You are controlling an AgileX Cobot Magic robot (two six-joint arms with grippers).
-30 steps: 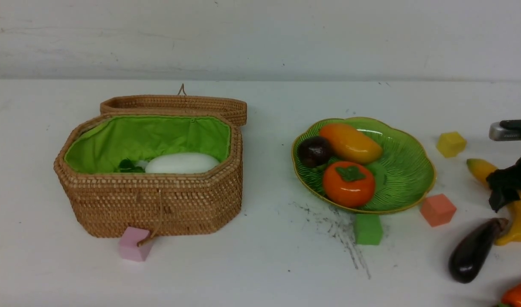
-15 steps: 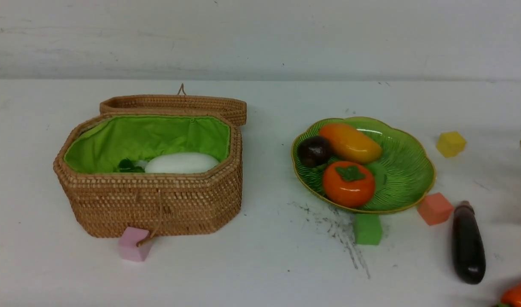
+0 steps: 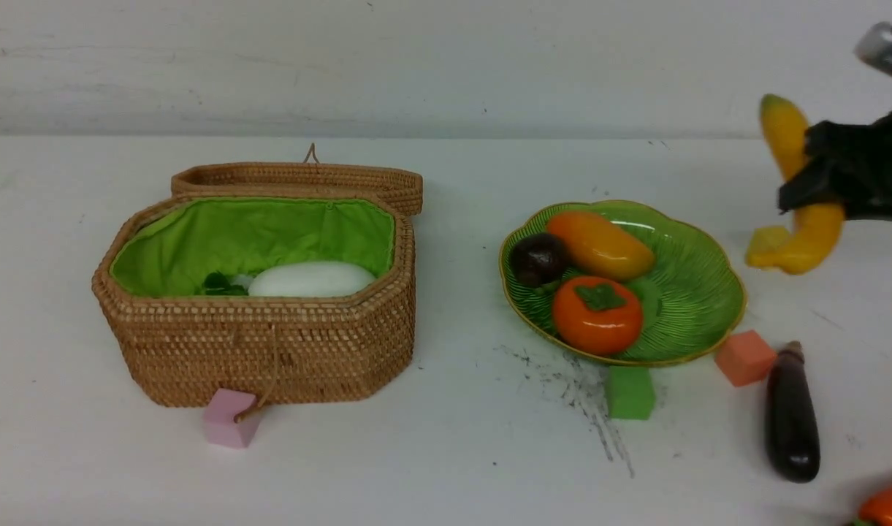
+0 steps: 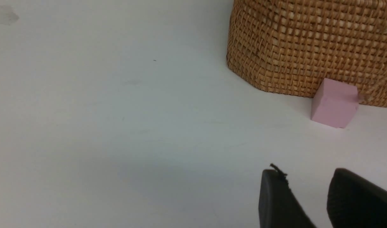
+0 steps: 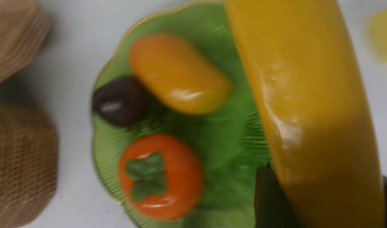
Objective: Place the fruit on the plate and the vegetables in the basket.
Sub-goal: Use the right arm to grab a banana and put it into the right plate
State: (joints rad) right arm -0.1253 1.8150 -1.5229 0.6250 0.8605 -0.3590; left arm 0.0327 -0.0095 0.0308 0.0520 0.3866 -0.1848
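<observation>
My right gripper [image 3: 811, 172] is shut on the yellow banana [image 3: 814, 230] and holds it in the air, to the right of the green plate [image 3: 701, 292] and above the table. In the right wrist view the banana [image 5: 307, 95] fills the space between the jaws, with the plate [image 5: 222, 152] below. On the plate lie the mango [image 3: 600, 245], the mangosteen [image 3: 538, 258] and the persimmon [image 3: 597, 314]. The open basket [image 3: 270, 351] holds the white radish [image 3: 311, 280]. The eggplant [image 3: 790, 420] and the pepper [image 3: 887, 508] lie at the front right. My left gripper [image 4: 306, 173] is open and empty, near the basket [image 4: 307, 47].
Foam cubes lie about. A pink cube [image 3: 229, 418] touches the basket's front. A green cube [image 3: 630, 393] and a coral cube [image 3: 744, 358] sit by the plate's front rim. A yellow cube [image 3: 761, 247] is partly hidden behind the banana. The basket lid [image 3: 299, 179] lies open at the back.
My right gripper has closed on the banana and raised it off the table. The eggplant has swung round to point away from me. The left gripper has stayed still.
</observation>
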